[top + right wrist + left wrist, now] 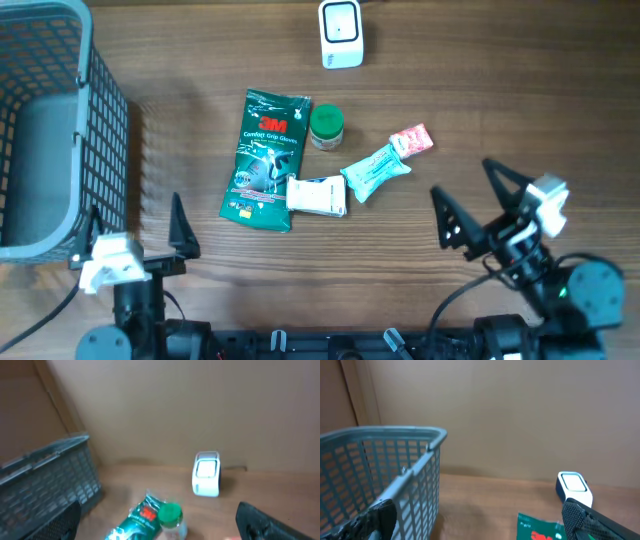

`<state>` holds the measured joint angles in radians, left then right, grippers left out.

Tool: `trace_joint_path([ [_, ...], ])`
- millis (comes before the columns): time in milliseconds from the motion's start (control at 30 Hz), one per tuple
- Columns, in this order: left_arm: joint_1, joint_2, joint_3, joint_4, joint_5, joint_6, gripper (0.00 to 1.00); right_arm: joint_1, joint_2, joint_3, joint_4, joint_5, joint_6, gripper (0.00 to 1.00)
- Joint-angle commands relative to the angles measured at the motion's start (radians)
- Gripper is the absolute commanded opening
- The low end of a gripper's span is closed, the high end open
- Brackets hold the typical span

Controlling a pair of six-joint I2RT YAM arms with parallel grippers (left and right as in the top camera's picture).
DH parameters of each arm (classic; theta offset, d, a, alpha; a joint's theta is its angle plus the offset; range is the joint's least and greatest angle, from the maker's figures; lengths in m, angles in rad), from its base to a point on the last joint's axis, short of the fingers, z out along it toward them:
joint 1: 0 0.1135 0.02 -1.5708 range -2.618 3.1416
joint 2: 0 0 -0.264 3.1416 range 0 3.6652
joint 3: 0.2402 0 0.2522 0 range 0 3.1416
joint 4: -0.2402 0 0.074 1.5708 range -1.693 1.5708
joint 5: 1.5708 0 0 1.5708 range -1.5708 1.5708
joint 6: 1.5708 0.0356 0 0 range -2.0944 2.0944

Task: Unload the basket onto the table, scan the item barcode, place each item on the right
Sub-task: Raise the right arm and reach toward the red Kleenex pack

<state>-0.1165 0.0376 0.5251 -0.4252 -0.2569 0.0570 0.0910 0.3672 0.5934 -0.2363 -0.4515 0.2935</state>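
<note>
Left gripper [137, 225], high at the near edge: jaws wide, empty, just beside the basket [105, 110]. Step in hand, by my reading: pick one item. Take it by an edge, leave the barcode uncovered, then face that side to the scanner [341, 33]. Mid-table cluster: glove pack [266, 160], white box [317, 195], green-lidded jar [326, 125], teal pouch [376, 172], red packet [411, 141]. Right gripper [461, 176]: jaws spread, empty; the pouch is nearest, up-left of it, not touching.

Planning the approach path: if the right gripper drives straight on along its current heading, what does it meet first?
Most likely the small red-and-white packet, which lies just ahead of the open right gripper along its line. The gripper's height is unclear from overhead, so it could pass over the packet instead.
</note>
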Motion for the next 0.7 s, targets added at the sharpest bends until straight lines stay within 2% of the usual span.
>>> trace_joint_path([
  [0,-0.004,-0.004,-0.071,-0.008,-0.008,-0.078,1.0,0.002,0.206,0.235,-0.127,-0.139,0.026,1.0],
  [100,-0.004,-0.004,-0.122,-0.009,-0.01,-0.104,1.0,0.002,0.313,0.284,-0.146,-0.398,0.031,1.0],
  [267,-0.004,-0.004,-0.167,-0.046,-0.009,-0.104,1.0,0.002,0.481,0.282,-0.123,-0.416,0.094,1.0],
  [433,-0.004,-0.004,-0.188,-0.06,-0.01,-0.103,1.0,0.046,0.685,0.283,-0.177,-0.082,0.121,0.99],
  [533,-0.004,-0.004,-0.269,0.015,-0.002,-0.121,1.0,0.15,0.737,0.284,-0.178,0.125,0.188,1.0],
  [667,-0.004,-0.004,-0.355,0.026,0.002,-0.167,1.0,0.28,0.743,0.287,-0.23,0.371,0.308,1.0],
])
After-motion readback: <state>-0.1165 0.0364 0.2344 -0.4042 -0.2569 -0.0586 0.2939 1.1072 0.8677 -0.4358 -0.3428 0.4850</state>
